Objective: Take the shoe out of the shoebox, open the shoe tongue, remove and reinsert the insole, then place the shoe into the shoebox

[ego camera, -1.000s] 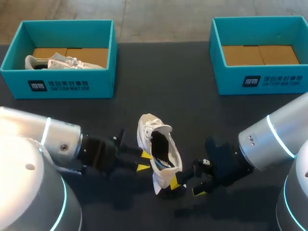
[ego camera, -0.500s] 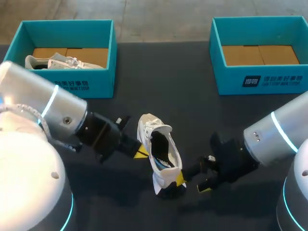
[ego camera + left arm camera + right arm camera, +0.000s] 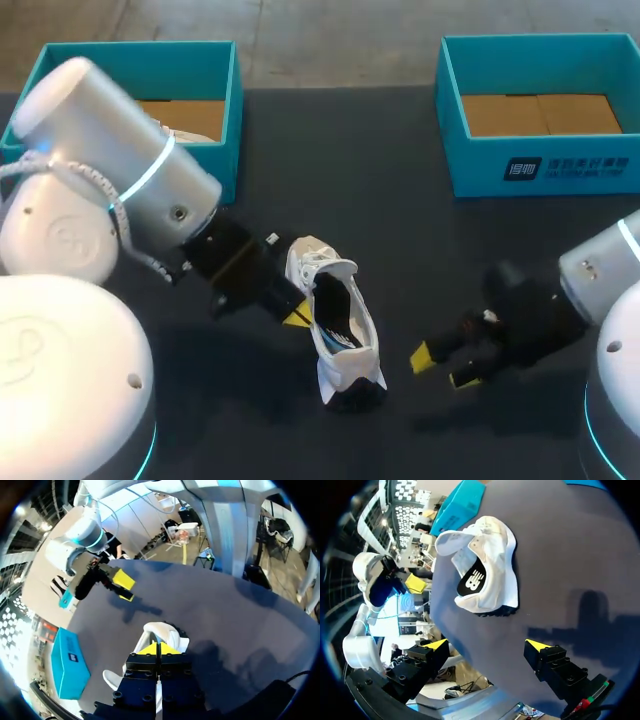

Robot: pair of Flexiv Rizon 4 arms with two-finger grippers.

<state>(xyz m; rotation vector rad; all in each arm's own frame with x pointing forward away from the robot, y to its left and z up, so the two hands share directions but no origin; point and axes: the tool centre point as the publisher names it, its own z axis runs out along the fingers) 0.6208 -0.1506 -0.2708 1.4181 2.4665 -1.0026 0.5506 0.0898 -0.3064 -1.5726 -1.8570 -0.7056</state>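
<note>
Shoe [image 3: 335, 325] on table [image 3: 400, 220] between left claw [image 3: 297, 318] and right claw [image 3: 441, 367]; left shoebox [image 3: 226, 120] and right shoebox [image 3: 545, 165] behind

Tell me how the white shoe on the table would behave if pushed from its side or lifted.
The shoe stands upright on its narrow sole, so a side push may tip it. Its white upper looks soft, likely folding when pinched. It probably slides easily on the smooth table.

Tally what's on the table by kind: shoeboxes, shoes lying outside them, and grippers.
Shoeboxes: 2, the left shoebox and the right shoebox
Shoes outside the boxes: 1, the white shoe
Grippers: 2, the left gripper and the right gripper
Total: 5
</note>
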